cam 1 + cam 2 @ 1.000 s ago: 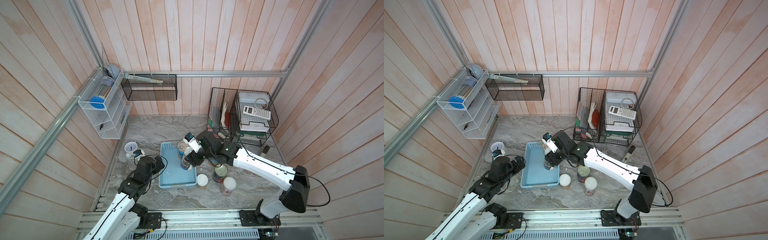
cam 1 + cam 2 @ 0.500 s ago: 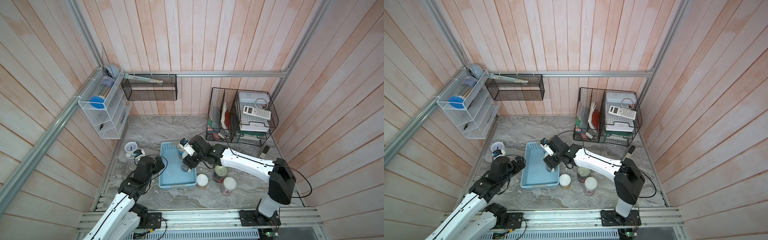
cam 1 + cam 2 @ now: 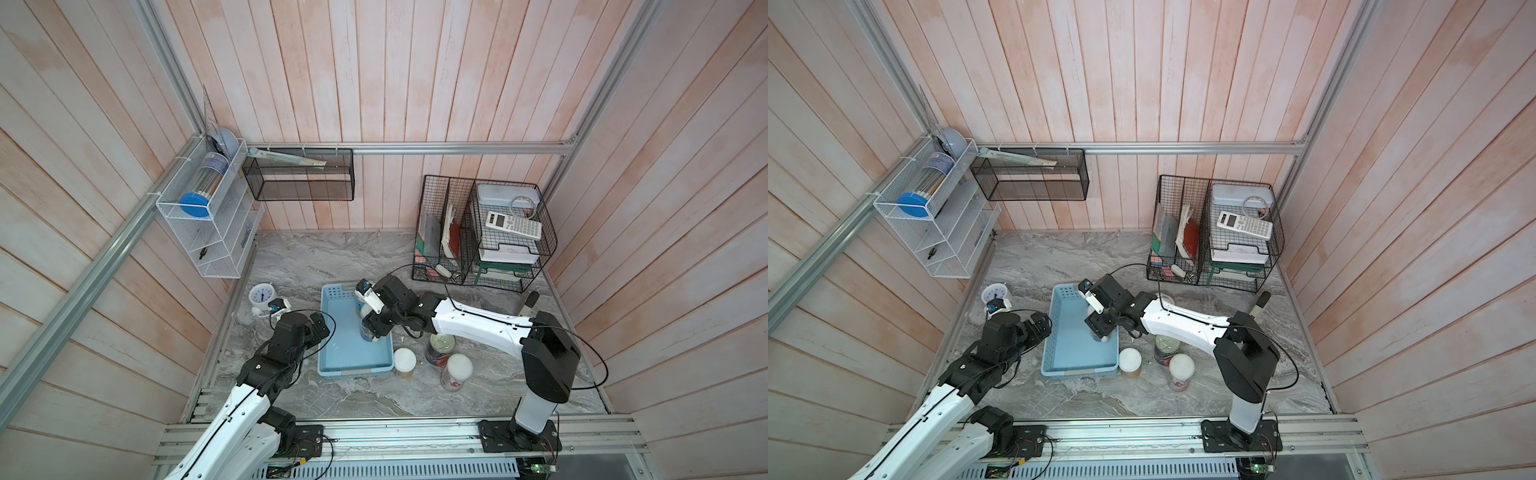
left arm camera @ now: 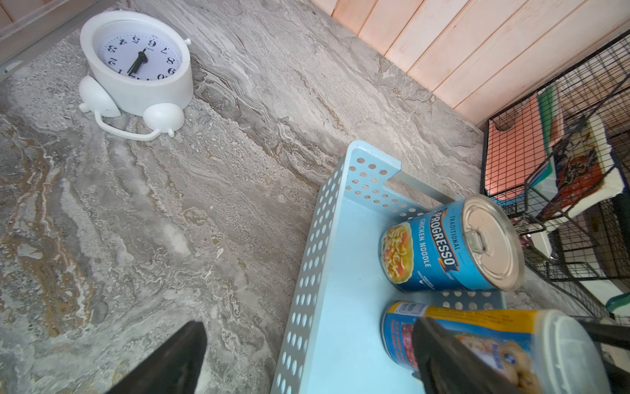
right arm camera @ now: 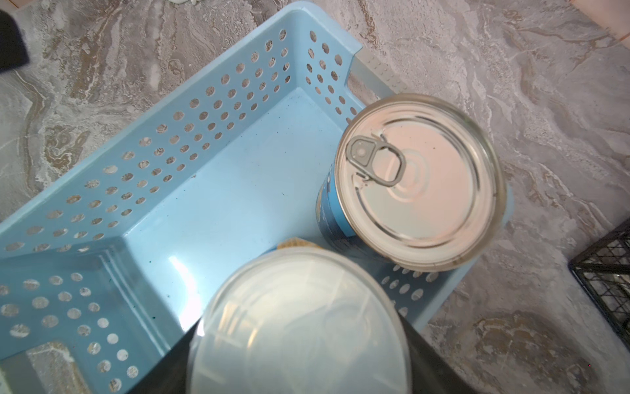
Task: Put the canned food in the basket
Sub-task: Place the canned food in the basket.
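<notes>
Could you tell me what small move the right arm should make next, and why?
Probably open the right gripper and release the white-lidded can: it is upright inside the basket, beside the soup tin, and apparently low enough to set down.

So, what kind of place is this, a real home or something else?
Most likely a staged robot test cell, not a real home: plank walls in an aluminium frame, two robot arms mounted on a rail beside a marble-look tabletop, and wire racks of office things.
</notes>
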Robot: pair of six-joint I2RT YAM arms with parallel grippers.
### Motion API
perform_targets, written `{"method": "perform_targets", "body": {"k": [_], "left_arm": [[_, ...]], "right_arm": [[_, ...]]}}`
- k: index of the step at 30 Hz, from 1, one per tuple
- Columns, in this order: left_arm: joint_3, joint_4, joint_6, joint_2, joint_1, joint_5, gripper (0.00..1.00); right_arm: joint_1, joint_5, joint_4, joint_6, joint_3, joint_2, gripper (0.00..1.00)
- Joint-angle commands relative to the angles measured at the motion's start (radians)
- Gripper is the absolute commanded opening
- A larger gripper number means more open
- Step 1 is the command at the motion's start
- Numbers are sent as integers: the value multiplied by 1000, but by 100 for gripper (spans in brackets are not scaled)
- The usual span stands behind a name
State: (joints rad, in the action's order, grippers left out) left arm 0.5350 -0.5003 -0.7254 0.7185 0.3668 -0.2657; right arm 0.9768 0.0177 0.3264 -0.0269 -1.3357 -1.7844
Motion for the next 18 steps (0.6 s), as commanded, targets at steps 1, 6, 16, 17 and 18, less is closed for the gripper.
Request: {"method": "perform_targets", "body": {"k": [1,6,16,17,18], "left_arm": [[11,22,14,0,-5,7,100],[7,28,15,5,-4,10,100],[5,36,20,6,-7,15,100],[2,39,20,4,-8,18,100],[0,44,21,5,-8,24,100]], "right_arm": [[5,9,-72,15,-39,-4,80],[5,13,-33,8,-61,-6,93],[7,38,182,-41,-62,153,98],[6,44,192,-42,-28,195,98],[7,49,195,-39,19,242,98]]}}
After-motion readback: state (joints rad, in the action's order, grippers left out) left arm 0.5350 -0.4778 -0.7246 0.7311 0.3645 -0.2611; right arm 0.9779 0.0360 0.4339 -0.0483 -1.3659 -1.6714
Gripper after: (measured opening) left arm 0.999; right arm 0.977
